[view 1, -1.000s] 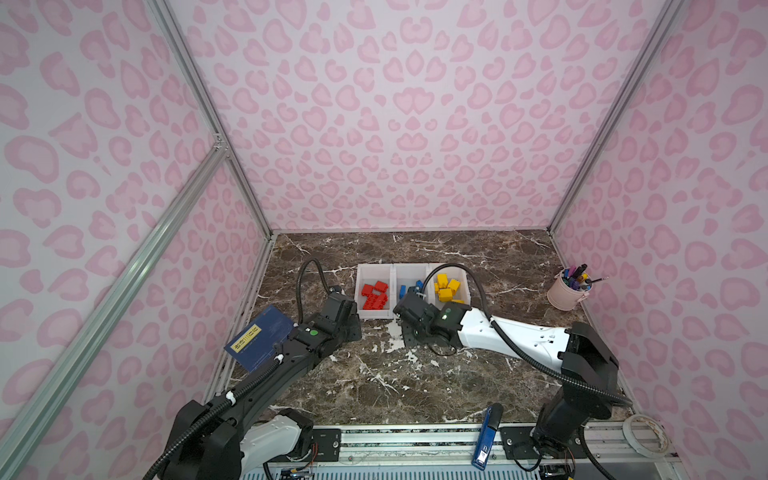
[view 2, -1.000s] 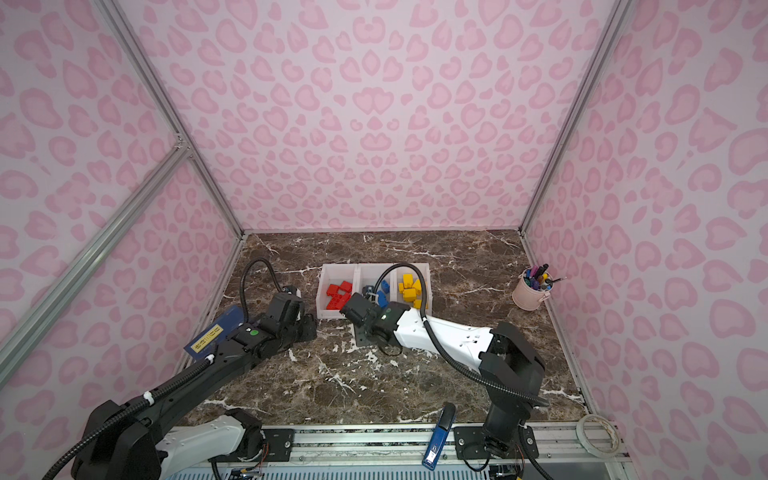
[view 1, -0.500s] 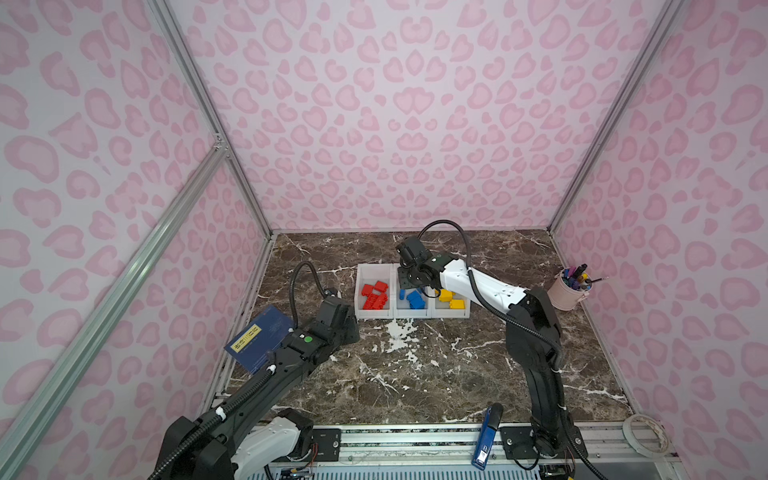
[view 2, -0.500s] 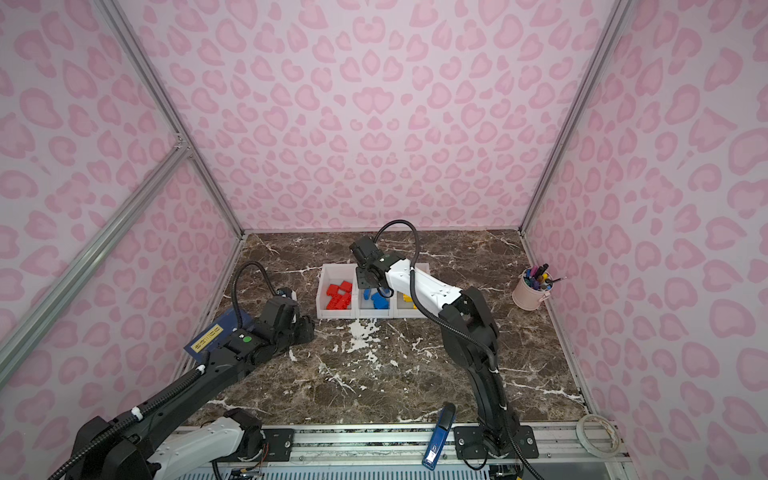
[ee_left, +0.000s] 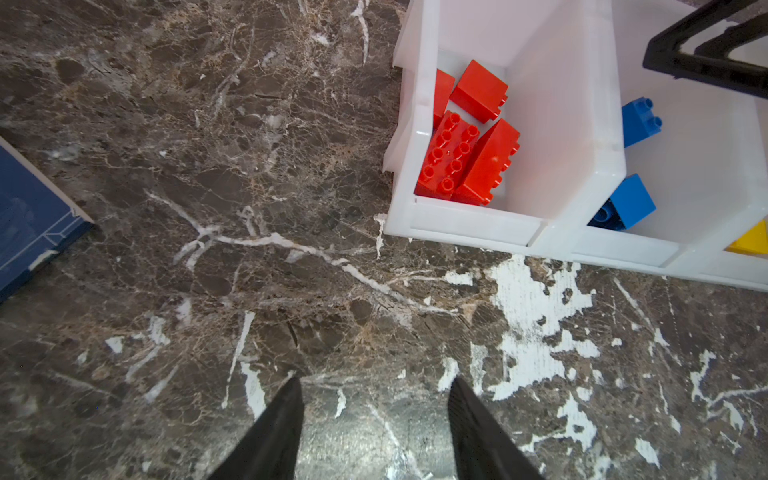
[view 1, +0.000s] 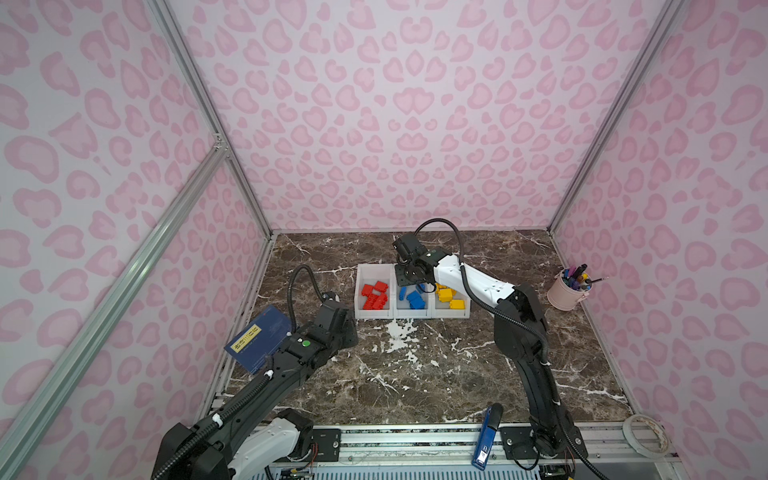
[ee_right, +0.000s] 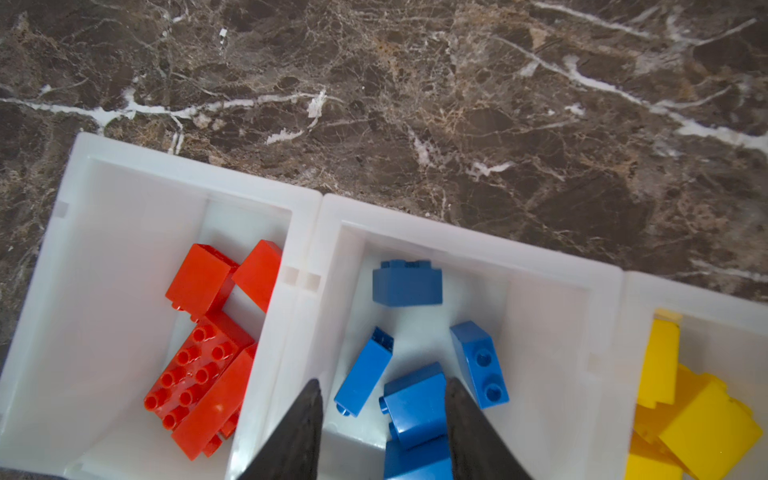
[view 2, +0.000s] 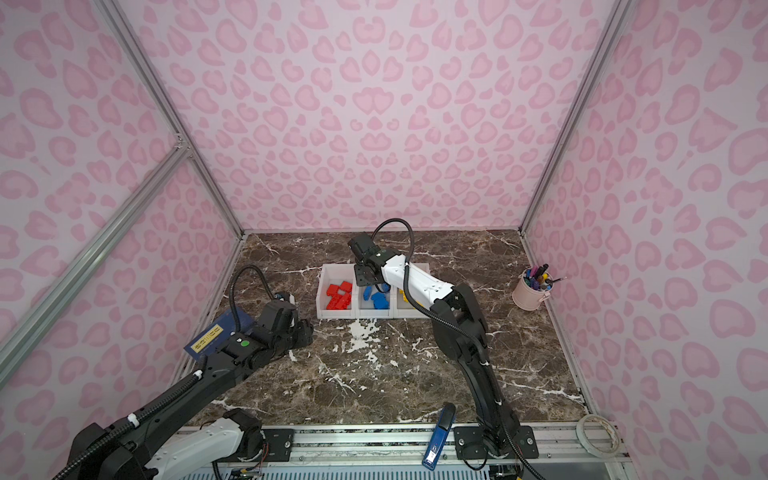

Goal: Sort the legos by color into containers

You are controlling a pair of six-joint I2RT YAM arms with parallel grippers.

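Right end effector [ee_right: 382,380], partly open and empty, hangs over blue legos [ee_right: 415,401] in the middle container [ee_right: 469,245], arm stretched toward eleven o'clock; left end effector [ee_left: 375,378] half-open, empty.

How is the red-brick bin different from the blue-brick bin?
The red bin is at the row's end; the blue bin is in the middle. The right gripper hangs open above the blue bin, not the red bin. Both are white, open-topped and hold one colour.
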